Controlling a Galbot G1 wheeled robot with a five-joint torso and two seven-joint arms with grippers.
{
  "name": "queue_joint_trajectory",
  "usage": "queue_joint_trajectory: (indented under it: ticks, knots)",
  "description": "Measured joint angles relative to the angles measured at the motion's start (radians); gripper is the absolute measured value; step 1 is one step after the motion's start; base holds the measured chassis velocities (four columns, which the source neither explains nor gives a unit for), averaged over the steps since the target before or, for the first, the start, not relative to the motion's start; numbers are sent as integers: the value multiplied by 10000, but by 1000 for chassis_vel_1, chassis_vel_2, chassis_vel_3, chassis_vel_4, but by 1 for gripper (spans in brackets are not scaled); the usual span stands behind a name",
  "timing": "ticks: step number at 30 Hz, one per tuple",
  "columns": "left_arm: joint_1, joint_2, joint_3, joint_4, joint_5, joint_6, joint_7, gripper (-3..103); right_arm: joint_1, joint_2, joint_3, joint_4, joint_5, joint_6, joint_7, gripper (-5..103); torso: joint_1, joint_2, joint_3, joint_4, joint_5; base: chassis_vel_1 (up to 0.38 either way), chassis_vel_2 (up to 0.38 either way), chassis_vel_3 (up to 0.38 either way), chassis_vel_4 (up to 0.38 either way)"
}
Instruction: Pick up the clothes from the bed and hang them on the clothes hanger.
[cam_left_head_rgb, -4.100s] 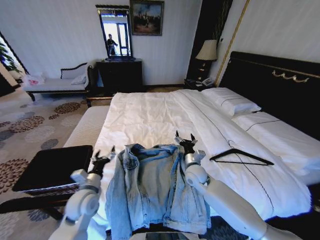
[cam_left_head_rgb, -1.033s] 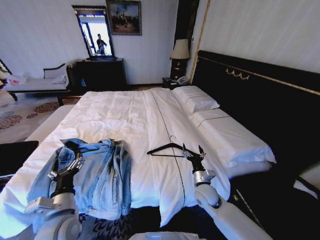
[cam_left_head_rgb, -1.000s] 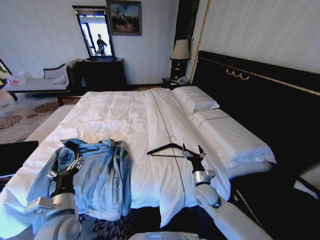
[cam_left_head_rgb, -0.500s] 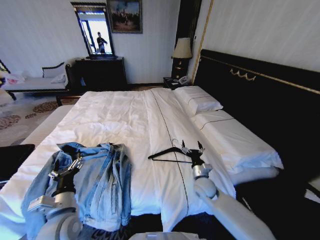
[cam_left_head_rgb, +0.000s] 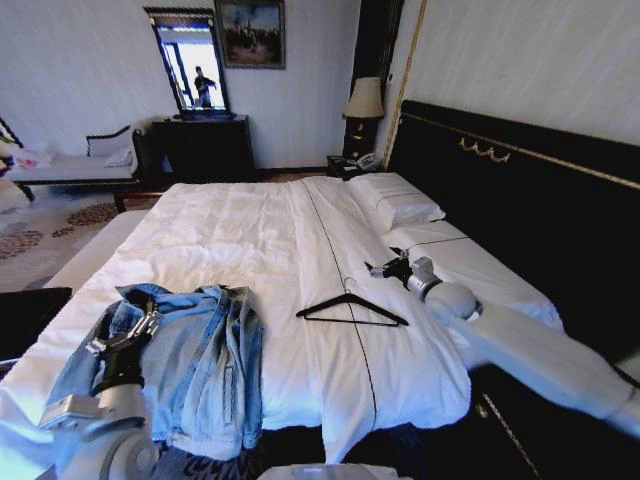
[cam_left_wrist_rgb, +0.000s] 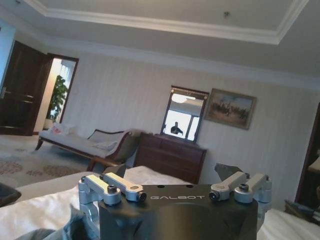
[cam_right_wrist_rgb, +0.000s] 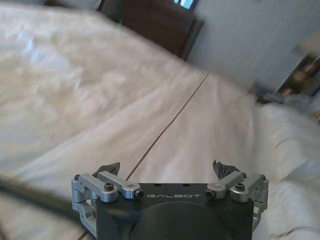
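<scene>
The light blue denim clothes (cam_left_head_rgb: 195, 360) lie crumpled on the near left corner of the bed (cam_left_head_rgb: 260, 230). My left gripper (cam_left_head_rgb: 128, 335) hovers over the jacket's left part, open and pointing up the bed; a bit of denim (cam_left_wrist_rgb: 75, 225) shows under it in the left wrist view. The black clothes hanger (cam_left_head_rgb: 350, 308) lies flat on the white sheet right of the jacket, its hook towards the far side of the bed. My right gripper (cam_left_head_rgb: 386, 268) is just beyond the hook, stretched in from the right, open (cam_right_wrist_rgb: 166, 169) with nothing between its fingers.
White pillows (cam_left_head_rgb: 398, 208) lie against the black headboard (cam_left_head_rgb: 520, 200) on the right. A lamp (cam_left_head_rgb: 364, 100) stands on a nightstand at the far corner. A dark dresser (cam_left_head_rgb: 205, 150) with a mirror and a pale chaise longue (cam_left_head_rgb: 70, 168) stand by the back wall.
My right arm has swung out to the right and reached farther up the bed, from just short of the hanger to beyond its hook. Jacket and hanger stay put; my left gripper has moved higher.
</scene>
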Motion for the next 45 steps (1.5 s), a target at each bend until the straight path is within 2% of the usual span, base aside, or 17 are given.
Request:
queue_joint_trajectory:
  ticks: [3,4,8,9,14,20,25,32,41,43,45]
  knots:
    - [-14,-11,44,-219,-87,73,-28,100,613,402,-519,-610,-393,-867,-1111,100,1,-1,1,5,-1,0,0,0,0]
    - [-14,-11,44,-219,-87,73,-28,100,613,402,-519,-610,-393,-867,-1111,100,1,-1,1,5,-1,0,0,0,0]
    - [-42,-54,146,-336,-81,110,-89,100,1239,838,-1121,-1601,-1160,-1393,-2626,100,3,-2,1,0,0,0,0,0,0]
    - [-42,-54,146,-336,-81,110,-89,100,1239,838,-1121,-1601,-1160,-1393,-2626,100,3,-2,1,0,0,0,0,0,0]
    - [-71,-202,364,-353,-23,53,-130,100,1586,1318,-1539,-2378,-2041,-2000,-3985,100,2,0,0,0,-2,0,0,0,0]
    - [-189,-209,513,-269,35,61,-217,100,1629,2058,-1800,-3341,-2549,-2259,-4257,100,2,-1,1,6,-1,0,0,0,0]
    - [-297,-212,571,-133,143,100,-223,100,1593,2399,-1824,-4308,-2997,-2422,-4953,100,2,-1,0,-2,-4,0,0,0,0]
    - [-408,-218,629,66,206,125,-225,100,1363,2658,-1624,-5048,-3151,-2510,-4766,100,2,0,0,1,-2,0,0,0,0]
    - [-576,-214,675,259,268,194,-224,100,1061,2674,-1496,-5131,-3101,-2777,-4608,100,1,0,-1,1,-2,0,0,0,0]
    - [-585,-213,682,278,280,195,-224,100,1029,2674,-1474,-5130,-3134,-2827,-4612,103,1,0,0,1,-2,0,0,0,0]
    - [-596,-211,697,301,313,196,-224,100,980,2672,-1420,-5118,-3193,-2921,-4646,95,2,1,0,2,-2,0,0,0,0]
